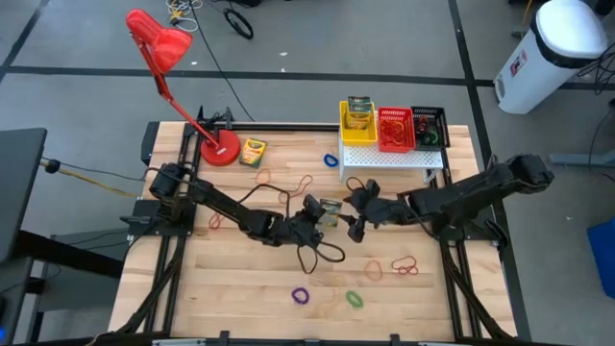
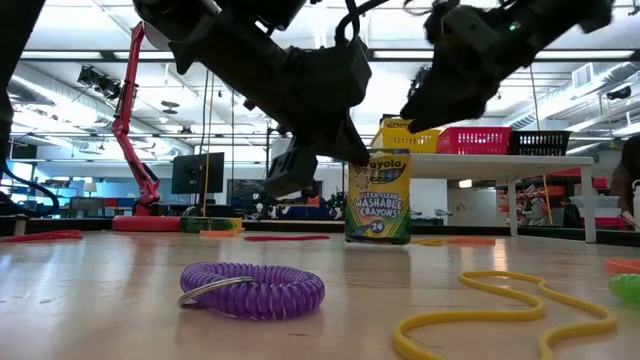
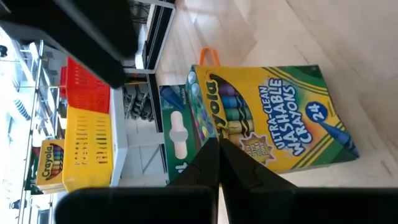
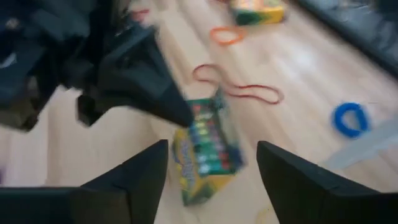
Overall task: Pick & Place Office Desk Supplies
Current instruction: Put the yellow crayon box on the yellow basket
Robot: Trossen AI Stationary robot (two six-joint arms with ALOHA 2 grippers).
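Standing crayon box (image 2: pixel 377 198), purple coil (image 2: pixel 252 290) nearby

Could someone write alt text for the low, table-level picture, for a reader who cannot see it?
A Crayola crayon box stands upright mid-table, the shut left gripper pressed beside it and the open right gripper hanging nearby. In front lie a purple coiled band and a yellow loop.

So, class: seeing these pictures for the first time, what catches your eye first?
The upright yellow-green Crayola crayon box at the wooden table's middle, with the shut left gripper touching it and the open right gripper alongside. Then the tall red desk lamp at the far-left corner.
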